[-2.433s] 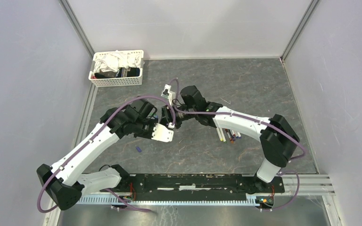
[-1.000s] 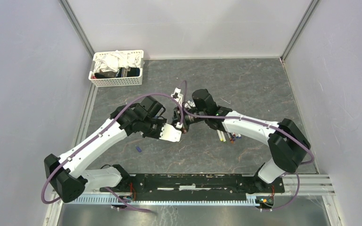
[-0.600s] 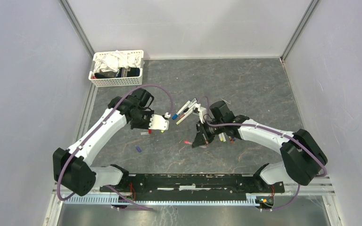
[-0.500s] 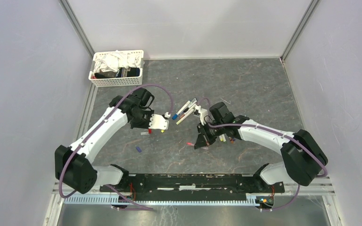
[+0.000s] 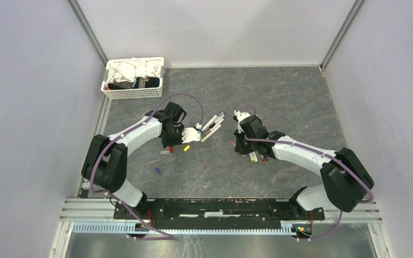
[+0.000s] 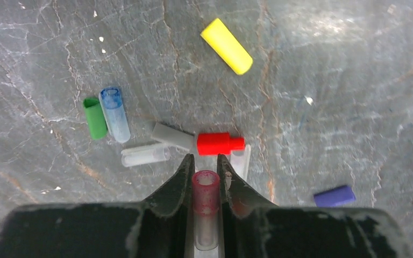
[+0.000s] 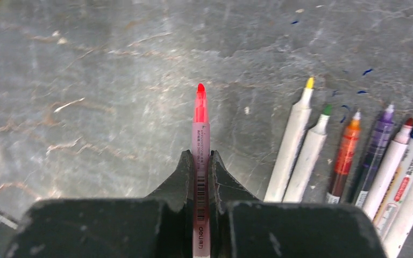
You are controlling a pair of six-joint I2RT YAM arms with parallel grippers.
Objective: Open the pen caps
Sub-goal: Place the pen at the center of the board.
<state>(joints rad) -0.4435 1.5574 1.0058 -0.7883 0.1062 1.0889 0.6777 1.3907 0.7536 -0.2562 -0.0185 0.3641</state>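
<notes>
Caps lie loose on the table (image 6: 355, 80) in the left wrist view: a green cap (image 6: 94, 117) just beside a blue cap (image 6: 114, 114) at left; a clear cap (image 6: 145, 156) and a grey cap (image 6: 173, 136) nearer centre; a red cap (image 6: 220, 143) end to end with the grey one; a yellow cap (image 6: 226, 46) at top; a purple cap (image 6: 333, 196) at lower right; at bottom centre the left gripper (image 6: 205, 166) is clamped on a clear red cap (image 6: 206, 188), open end facing forward; in the right wrist view the right gripper (image 7: 200, 156) is closed on a red pen (image 7: 199, 123), its bare tip pointing up the frame; uncapped pens (image 7: 296, 145) lie in a row at right.
</notes>
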